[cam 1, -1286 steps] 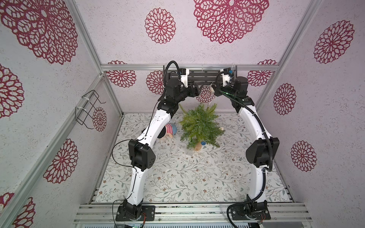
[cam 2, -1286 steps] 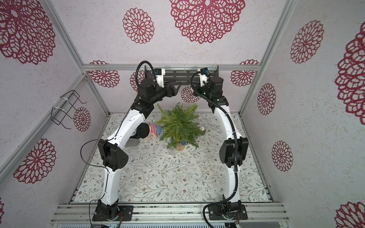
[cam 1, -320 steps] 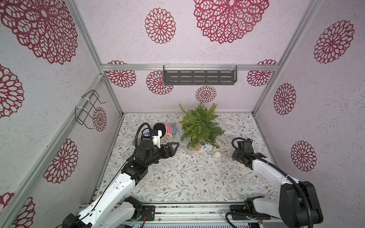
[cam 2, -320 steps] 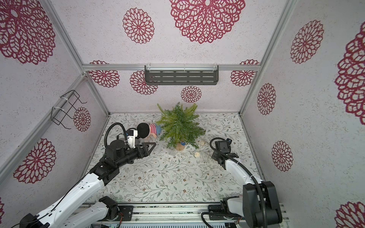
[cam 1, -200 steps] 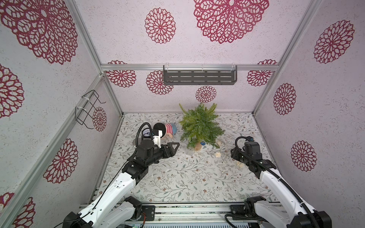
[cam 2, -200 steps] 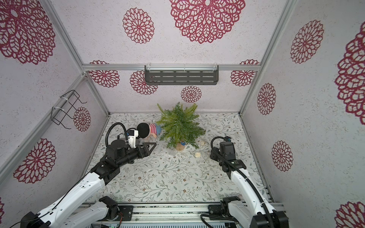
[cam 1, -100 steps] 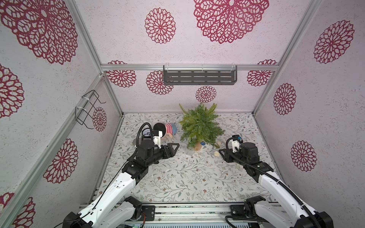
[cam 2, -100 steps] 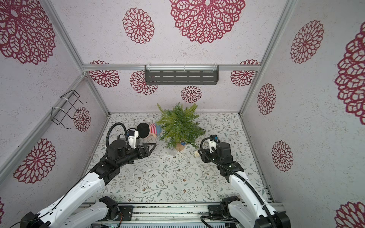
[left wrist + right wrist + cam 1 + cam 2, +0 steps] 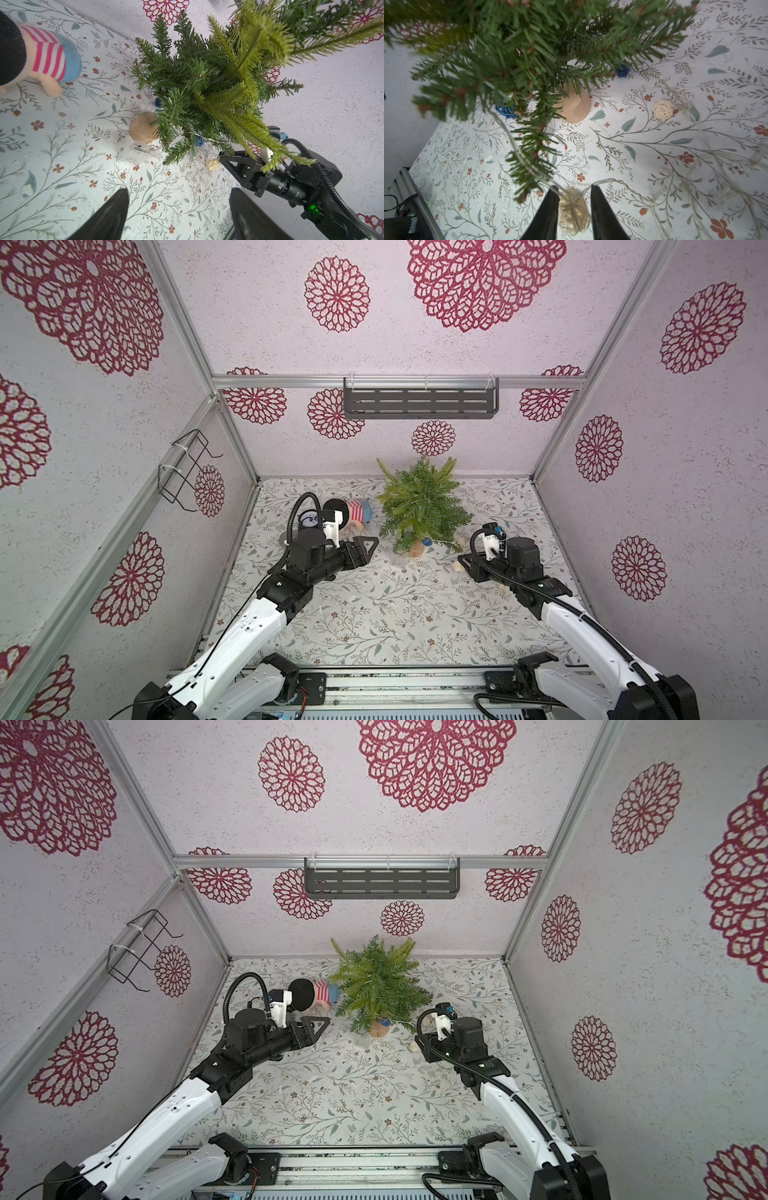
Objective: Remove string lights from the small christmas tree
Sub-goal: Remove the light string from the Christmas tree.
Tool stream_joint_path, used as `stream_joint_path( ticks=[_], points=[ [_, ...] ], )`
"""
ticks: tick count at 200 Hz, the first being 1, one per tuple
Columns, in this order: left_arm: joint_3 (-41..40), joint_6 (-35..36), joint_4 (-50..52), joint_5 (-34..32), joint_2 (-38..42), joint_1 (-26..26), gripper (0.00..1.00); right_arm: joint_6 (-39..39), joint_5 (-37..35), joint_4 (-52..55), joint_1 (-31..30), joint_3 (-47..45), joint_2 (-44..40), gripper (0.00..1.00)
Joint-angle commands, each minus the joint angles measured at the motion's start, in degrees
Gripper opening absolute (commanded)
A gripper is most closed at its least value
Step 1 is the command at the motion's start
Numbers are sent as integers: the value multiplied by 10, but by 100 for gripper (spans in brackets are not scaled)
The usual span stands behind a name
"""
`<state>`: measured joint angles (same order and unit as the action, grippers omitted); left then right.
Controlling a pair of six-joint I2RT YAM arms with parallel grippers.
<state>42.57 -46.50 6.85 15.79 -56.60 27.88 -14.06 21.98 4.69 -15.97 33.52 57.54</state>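
Floral mat (image 9: 612, 145); right wrist alone shows right pincer (image 9: 574, 187) flanking ball (image 9: 572, 209)

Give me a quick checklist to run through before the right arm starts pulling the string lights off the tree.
1. Is the cream ball between the fingers of the right gripper: ok.
2. Is the right gripper clamped firmly on it: cannot tell.
3. Is the wire free of the tree: not ok, it runs up into the lower branches.
4. Is the left gripper open and empty: ok.
5. Is the clear box down on the table beside the tree base: ok.
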Motion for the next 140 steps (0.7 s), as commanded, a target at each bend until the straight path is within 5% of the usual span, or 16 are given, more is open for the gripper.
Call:
stream_joint_path(
  ticks=[1,88,140],
  points=[
    [13,6,5,1,1,3,81,6,17,-44,-4,9,-2,25],
    [28,5,9,7,-11,4,81,7,9,-31,-6,14,-6,0],
    [36,1,3,14,-15,9,81,8,-2,30,-9,17,-61,0]
  ],
)
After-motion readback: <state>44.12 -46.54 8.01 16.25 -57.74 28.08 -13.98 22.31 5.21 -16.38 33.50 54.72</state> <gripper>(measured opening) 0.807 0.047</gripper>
